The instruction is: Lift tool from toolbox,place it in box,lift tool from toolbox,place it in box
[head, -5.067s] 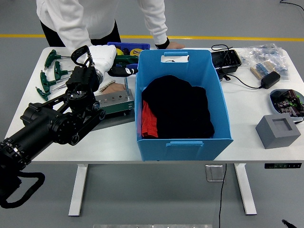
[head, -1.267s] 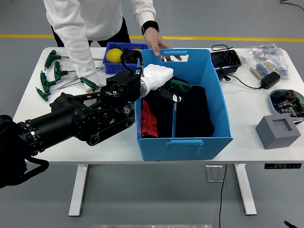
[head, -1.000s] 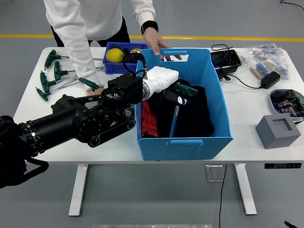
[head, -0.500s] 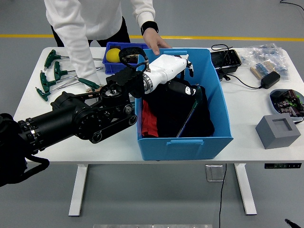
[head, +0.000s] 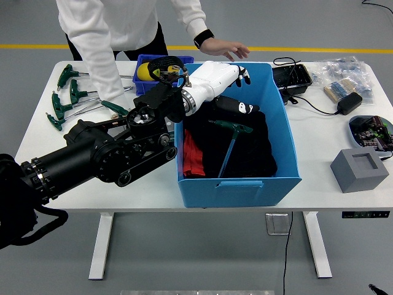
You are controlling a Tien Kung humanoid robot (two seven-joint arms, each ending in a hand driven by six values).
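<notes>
Our left hand (head: 230,86) hangs over the far half of the blue box (head: 288,141), fingers loose and holding nothing. Just below it a T-handle tool (head: 229,140) lies on the dark cloth (head: 252,153) inside the box. We judge it stiff, fairly light steel, slick along the shaft; the green crossbar is the better place to grip. More such tools (head: 64,98) lie at the table's (head: 319,129) left end.
</notes>
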